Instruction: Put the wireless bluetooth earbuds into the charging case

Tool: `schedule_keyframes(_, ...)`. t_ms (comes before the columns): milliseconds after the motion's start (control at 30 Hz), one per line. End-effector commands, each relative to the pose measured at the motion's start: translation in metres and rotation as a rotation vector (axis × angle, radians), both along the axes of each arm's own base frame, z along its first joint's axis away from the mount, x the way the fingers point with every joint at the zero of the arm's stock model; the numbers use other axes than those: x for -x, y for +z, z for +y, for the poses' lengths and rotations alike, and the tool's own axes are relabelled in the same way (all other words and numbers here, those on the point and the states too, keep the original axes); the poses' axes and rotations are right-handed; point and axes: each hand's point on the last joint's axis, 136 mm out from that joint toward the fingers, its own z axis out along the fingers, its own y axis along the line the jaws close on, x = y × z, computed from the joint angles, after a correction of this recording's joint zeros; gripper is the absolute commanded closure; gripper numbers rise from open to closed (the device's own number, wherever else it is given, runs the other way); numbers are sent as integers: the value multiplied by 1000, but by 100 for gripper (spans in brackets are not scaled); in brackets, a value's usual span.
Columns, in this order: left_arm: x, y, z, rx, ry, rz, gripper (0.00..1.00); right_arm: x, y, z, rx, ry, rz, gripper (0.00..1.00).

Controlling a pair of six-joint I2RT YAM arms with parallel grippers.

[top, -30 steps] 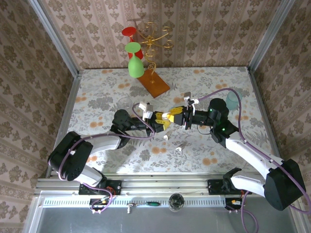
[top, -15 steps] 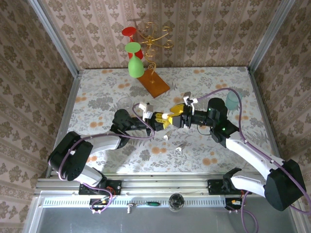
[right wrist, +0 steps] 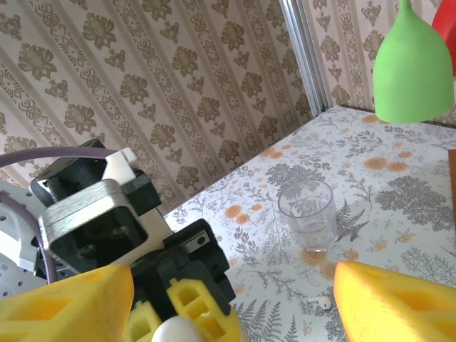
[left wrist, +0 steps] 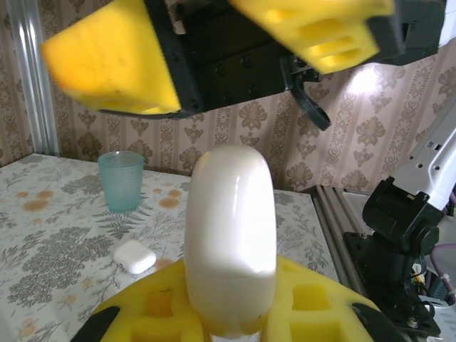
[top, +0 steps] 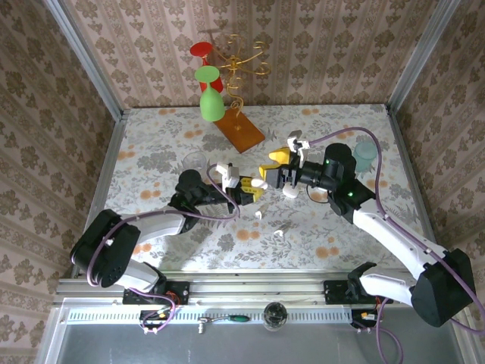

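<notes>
Closest to me, two tiny shiny white plastic earbuds (top: 258, 215) lie loose on the flowery table (top: 151, 144), the second one (top: 279, 233) a little nearer and to the right. Just past them, up in the air, the left gripper (top: 248, 186) pinches the bottom of a smooth white egg-shaped plastic charging case (left wrist: 229, 228). The case's long side points straight at the right gripper (top: 274, 171), and its lid looks shut. The right gripper's yellow fingers (left wrist: 107, 60) are spread wide, one on each side of the case's round tip, not touching it. I think the lid has to come open first, and the right gripper is the one in place to do it. The earbuds sit lower than both grippers, on the near side. Farther back stand a clear glass (top: 194, 161) and a pale blue-green plastic cup (top: 364, 155).
</notes>
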Motion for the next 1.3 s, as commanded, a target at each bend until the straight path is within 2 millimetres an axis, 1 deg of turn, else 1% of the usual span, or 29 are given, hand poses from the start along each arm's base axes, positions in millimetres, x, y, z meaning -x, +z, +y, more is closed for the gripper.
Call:
schedule_keyframes(0,2,7,7,15,10,-44,97,15,-13,-2,81,40,-31,21)
schedule_keyframes(67,3,9,7,16,4,-50,99,20,-30,1,140,58,-15,20)
schedule_keyframes(167,4,9,7,19,5,-57,99,23,-45,5,183,75,-21,18)
schedule_keyframes(300,3,9,8,18,13,-66,100,22,-55,11,221,85,-30,18)
schedule_keyframes(400,5,10,8,19,7,-68,100,13,-59,11,241,54,-25,18)
schedule_keyframes(500,7,12,9,22,0,-81,100,1,-54,9,231,-5,-10,19)
schedule_keyframes(633,8,7,10,15,5,-102,97,-9,-34,7,166,-69,-11,20)
schedule_keyframes(733,4,3,11,9,30,-108,96,-19,-27,3,144,-125,-11,20)
schedule_keyframes(800,3,3,11,9,39,-108,100,-24,-26,0,144,-157,0,21)
schedule_keyframes(967,0,2,13,-2,65,-108,100,-34,-18,-2,117,-189,20,21)
schedule_keyframes(1133,-1,1,14,-7,74,-106,100,-42,-18,-6,122,-232,57,21)
schedule_keyframes(1267,0,0,15,-10,79,-106,100,-40,-18,-8,115,-236,59,21)
